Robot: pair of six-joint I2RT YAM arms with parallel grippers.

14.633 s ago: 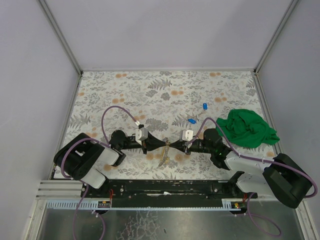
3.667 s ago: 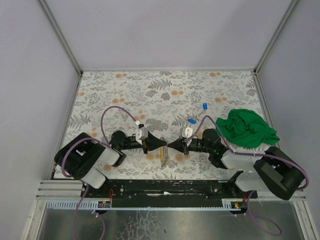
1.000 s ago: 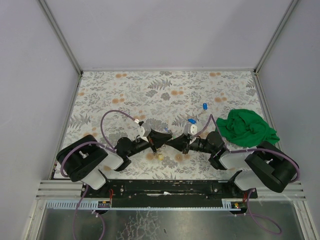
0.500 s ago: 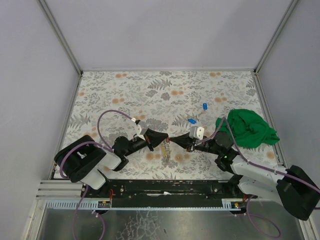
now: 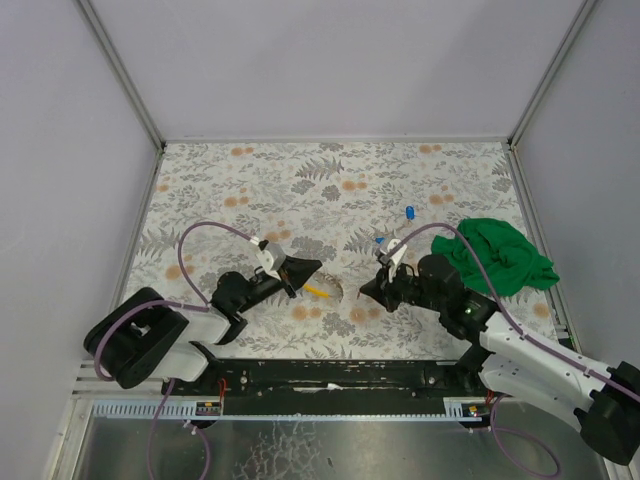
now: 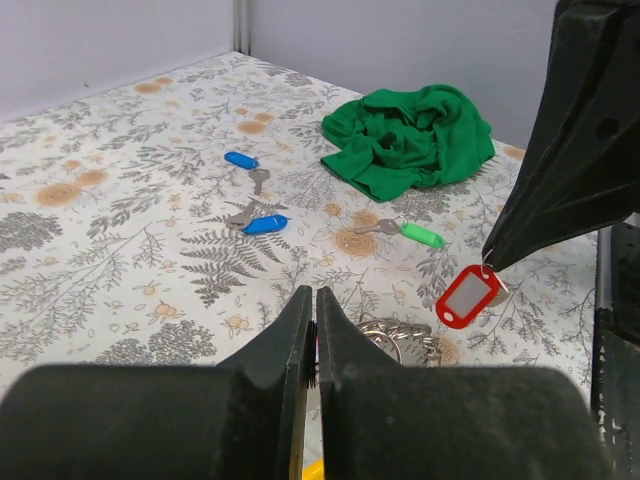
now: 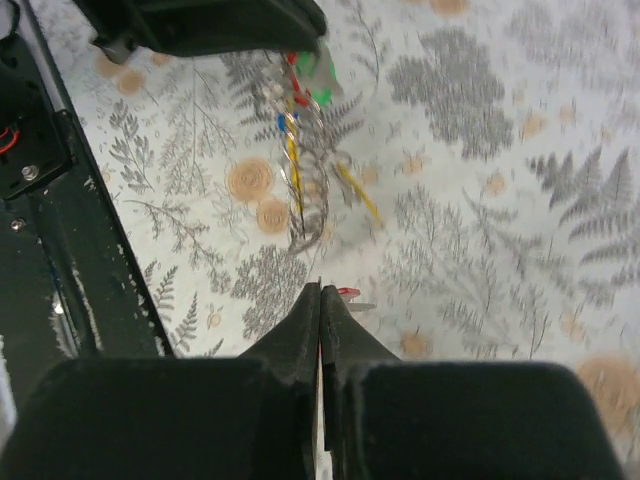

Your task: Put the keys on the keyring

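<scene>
My left gripper (image 5: 316, 268) (image 6: 316, 293) is shut on the keyring (image 7: 298, 130), a silvery ring with yellow, red, blue and green tags hanging under it just above the table; its yellow tag (image 5: 318, 291) shows in the top view. My right gripper (image 5: 364, 291) (image 7: 320, 287) is shut on a red-tagged key (image 6: 467, 295) (image 7: 348, 292), held a short way right of the keyring and apart from it. Two blue-tagged keys (image 5: 410, 211) (image 5: 381, 241) lie on the table beyond the grippers. A green-tagged key (image 6: 420, 234) lies near the right gripper.
A crumpled green cloth (image 5: 495, 255) lies at the right edge of the flowered table mat (image 5: 250, 180). The right arm's purple cable (image 5: 425, 235) arcs over the nearer blue key. Grey walls close in the far and side edges.
The two grippers met tip to tip half a second ago; now they have drawn apart, the left back to the left with the keyring, the right back to the right with the red-tagged key.
</scene>
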